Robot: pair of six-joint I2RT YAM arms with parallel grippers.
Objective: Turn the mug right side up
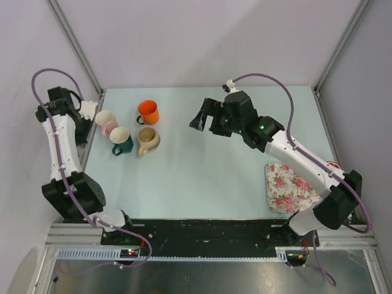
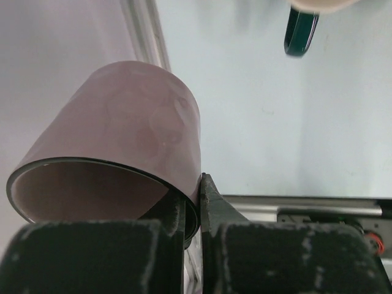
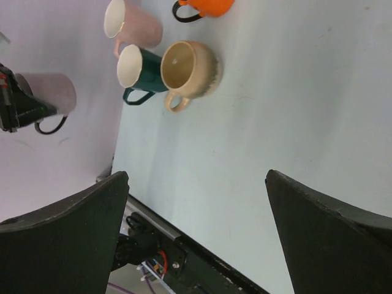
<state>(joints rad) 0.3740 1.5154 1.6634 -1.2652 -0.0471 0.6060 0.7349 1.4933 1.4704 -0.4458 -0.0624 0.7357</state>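
Looks mid-flip. left tool (image 2: 193, 214) pinched tight on the rim of the pink mug (image 2: 135, 116), at the desk's (image 1: 202, 177) 10 o'clock edge, tilted, mouth toward the wrist. Next: level it mouth-up, lower onto desk, release. Pose: left arm (image 1: 61, 147) folded high along the left side. right tool (image 3: 196, 184) gapes wide, empty, over mid-desk.

Overhead and wrist views share green mug (image 1: 122, 142).
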